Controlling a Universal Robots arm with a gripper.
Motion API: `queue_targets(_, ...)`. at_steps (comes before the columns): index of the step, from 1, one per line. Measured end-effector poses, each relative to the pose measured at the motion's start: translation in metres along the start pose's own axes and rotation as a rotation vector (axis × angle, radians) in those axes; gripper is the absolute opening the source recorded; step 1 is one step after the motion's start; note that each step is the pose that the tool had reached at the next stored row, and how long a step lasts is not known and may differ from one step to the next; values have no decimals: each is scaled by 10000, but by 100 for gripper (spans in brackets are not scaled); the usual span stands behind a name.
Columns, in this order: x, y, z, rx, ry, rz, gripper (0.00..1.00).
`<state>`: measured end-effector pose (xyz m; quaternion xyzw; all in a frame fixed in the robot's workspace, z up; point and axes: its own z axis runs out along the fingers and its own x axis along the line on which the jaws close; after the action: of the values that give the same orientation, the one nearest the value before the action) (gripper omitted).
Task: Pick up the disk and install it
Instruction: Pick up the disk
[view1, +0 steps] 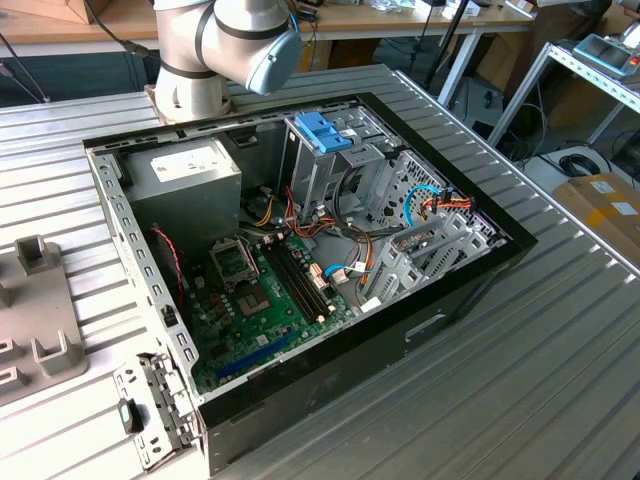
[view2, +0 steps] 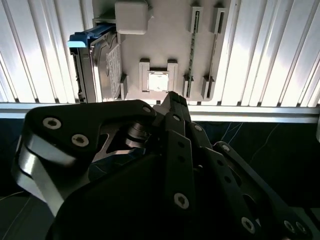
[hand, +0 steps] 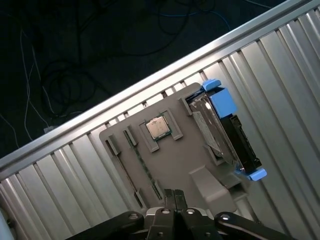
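The disk (hand: 222, 127) is a grey metal drive with light-blue rails. It stands on its long edge in a slot at one end of a grey fixture plate (hand: 177, 160) on the ribbed table. In the second wrist view the disk (view2: 102, 62) shows a blue rail end beside a grey block. My gripper (hand: 173, 194) hangs above the fixture plate near the table's edge, off to the side of the disk and apart from it. Its fingers (view2: 172, 100) are pressed together with nothing between them.
The fixture also holds a square processor chip (hand: 158, 128) and a memory stick (view2: 192, 45). The table edge rail (view2: 250, 107) borders dark floor with cables. The exterior view shows the open computer case (view1: 470, 290), its silver drive cage with a blue latch (view1: 325, 130), and a power-supply box (view1: 190, 175).
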<state>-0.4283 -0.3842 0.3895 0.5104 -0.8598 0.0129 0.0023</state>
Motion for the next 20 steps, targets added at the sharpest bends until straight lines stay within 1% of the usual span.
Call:
queue_targets(10,-31,16,-1,8,-9,-493,10)
queue_targets(20,-63,33,0,19,-22,-1143,10)
